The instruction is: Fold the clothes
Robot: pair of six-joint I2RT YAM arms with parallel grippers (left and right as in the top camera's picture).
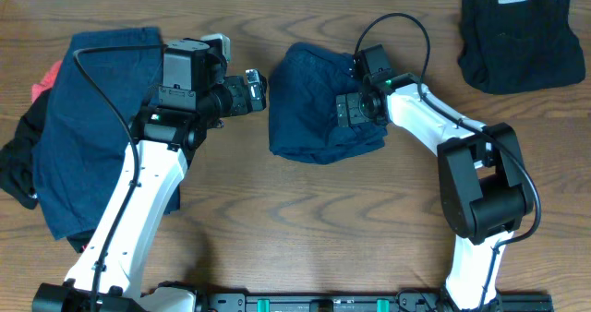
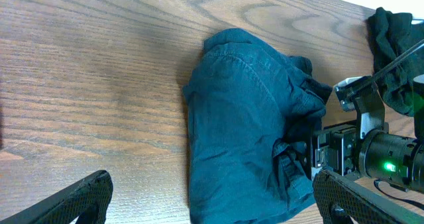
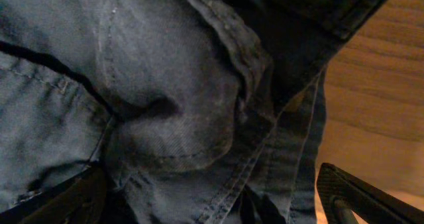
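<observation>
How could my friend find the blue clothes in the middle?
On the wooden table, look right at the middle. The crumpled dark blue garment lies there alone, with the right gripper at its edge. The pile on the left is bigger with mixed colours, and the black garment sits in the far right corner.

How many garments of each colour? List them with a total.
Navy blue: 2, the centre navy garment and the left navy garment.
Black: 2, the top-right black garment and the far-left black garment.
Red: 1, the red garment peeking out at left.
Total: 5 visible.
</observation>
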